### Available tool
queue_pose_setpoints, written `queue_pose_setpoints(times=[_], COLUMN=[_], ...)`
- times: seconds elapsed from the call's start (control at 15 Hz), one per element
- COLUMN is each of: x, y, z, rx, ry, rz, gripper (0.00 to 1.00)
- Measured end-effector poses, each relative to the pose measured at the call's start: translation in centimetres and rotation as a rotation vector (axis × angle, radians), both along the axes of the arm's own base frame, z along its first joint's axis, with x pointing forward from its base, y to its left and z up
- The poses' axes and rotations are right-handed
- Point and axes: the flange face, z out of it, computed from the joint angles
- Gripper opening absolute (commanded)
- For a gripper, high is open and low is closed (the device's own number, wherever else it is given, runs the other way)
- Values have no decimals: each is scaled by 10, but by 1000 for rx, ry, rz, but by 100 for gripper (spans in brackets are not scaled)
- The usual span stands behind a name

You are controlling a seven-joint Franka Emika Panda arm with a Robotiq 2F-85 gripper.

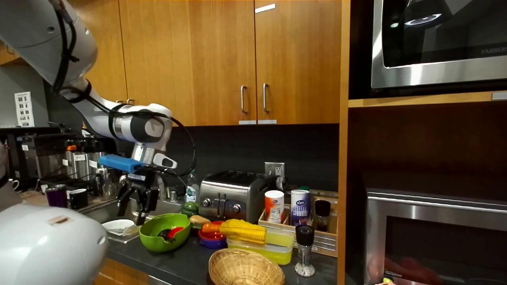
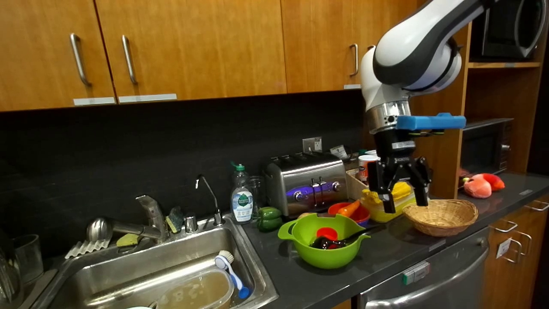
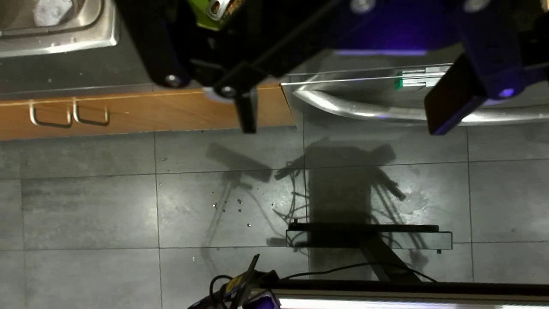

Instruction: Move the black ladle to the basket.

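Step in hand, as judged: reach for the black ladle (image 2: 346,240); no grasp made yet. Left to right in an exterior view: the green bowl (image 2: 328,259) sat upright at lower centre, with the ladle in it, head down inside and handle slanting out over the right rim. The gripper (image 2: 405,202) hung above and to the right, fingers spread wide, nothing between them; wrist view agreed. The basket (image 2: 441,219) stood at lower right.

Technique, judged: the gripper needed to come left first, set its fingers across the handle near the right rim, then descend straight so neither fingertip struck the bowl. A hold nearer the head than the handle's end looked likelier to limit swing. The lift called for a vertical start until the head cleared the rim; a sideways pull risked tipping the bowl or dragging out the red item (image 2: 327,233) beside the ladle. Carry would then have gone right, with a low release, head over the basket's middle, since the handle would probably overhang.

Counts, left to right, in an exterior view: green bowl 1, ladle 1, green pepper (image 1: 190,207) 1, soap bottle (image 1: 191,190) 1, carrot (image 1: 211,227) 1, small bowls (image 1: 210,235) 2 (one red, one blue, nested), toaster (image 1: 227,198) 1, corn cob (image 1: 245,230) 1, basket 1, yellow tub (image 1: 273,251) 1, canisters (image 1: 300,208) at least 2, black-capped shakers (image 1: 305,257) 2. Red pieces in the green bowl: one or two, could not tell.
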Motion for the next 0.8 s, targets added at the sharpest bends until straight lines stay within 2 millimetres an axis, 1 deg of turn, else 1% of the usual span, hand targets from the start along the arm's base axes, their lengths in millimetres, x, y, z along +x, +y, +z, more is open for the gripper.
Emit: queue_pose_setpoints(times=[0.13, 0.47, 0.67, 0.8], x=[-7, -33, -36, -32], y=[9, 41, 55, 63], z=[-4, -20, -22, -18], rx=[4, -5, -35, -52], ry=[-9, -76, -184, -276], rz=[102, 344, 449, 503], gripper=[100, 100, 100, 100])
